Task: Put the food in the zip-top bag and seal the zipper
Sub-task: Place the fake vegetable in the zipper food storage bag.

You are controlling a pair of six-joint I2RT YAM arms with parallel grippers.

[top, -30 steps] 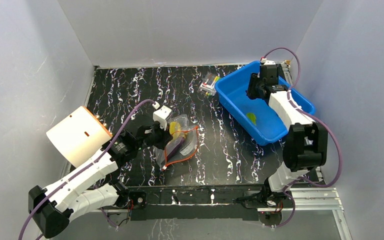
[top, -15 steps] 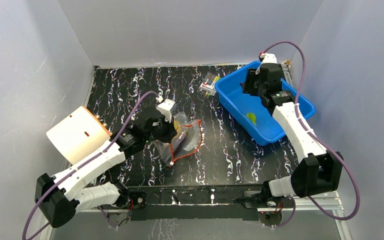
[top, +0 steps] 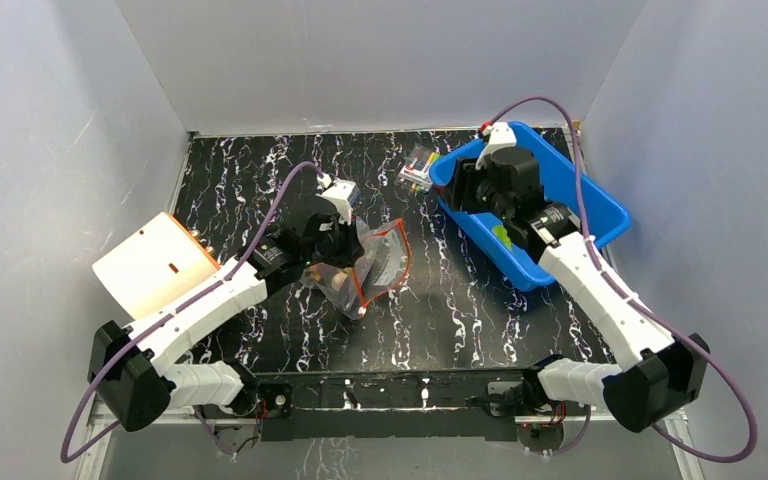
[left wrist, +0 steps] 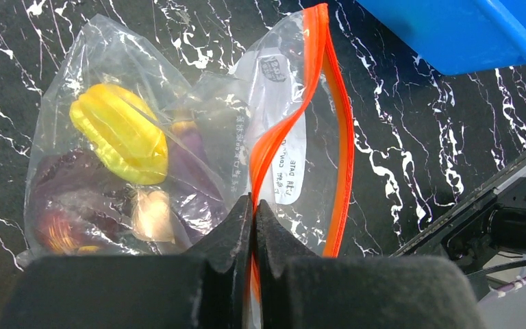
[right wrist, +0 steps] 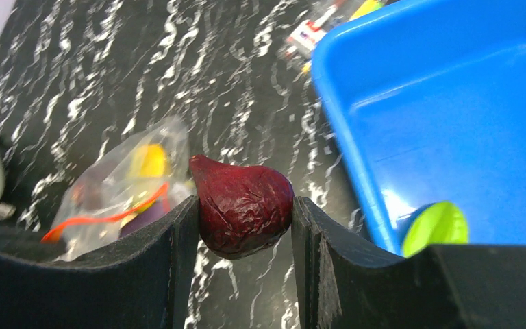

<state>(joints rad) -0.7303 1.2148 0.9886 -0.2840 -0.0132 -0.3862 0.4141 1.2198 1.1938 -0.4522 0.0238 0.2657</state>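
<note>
1. Since prev. frame: right arm has risen and swung from over the bin [right wrist: 452, 103] toward the bag [top: 375, 262]; left arm has shifted the bag up and right on the worktop [top: 240, 180].
2. Left claw [left wrist: 253, 205]: pressed together on one lip of the bag, right at the zipper [left wrist: 317, 41]. Mouth faces the bin side, lips only partly apart.
3. Right claw [right wrist: 245, 212]: clamped on a dark-red piece [right wrist: 243, 205], held in the air between bin and bag, above the worktop.
4. Bag already holds a yellow piece [left wrist: 120, 133], plus purple and beige ones. A green piece [right wrist: 435, 226] lies in the bin, so task looks mid-way; zipper not sealed.
5. Risks, my read:
   - Only one lip is held, so the mouth may be too narrow; the piece could hit the film and drop on the worktop.
   - Thin slick film may slide out of the left pinch if the right claw pushes on it.
   - Tilting the bag too far could spill what's inside.
   - Wrinkled rounded piece gripped at its sides may roll out if bumped.
</note>
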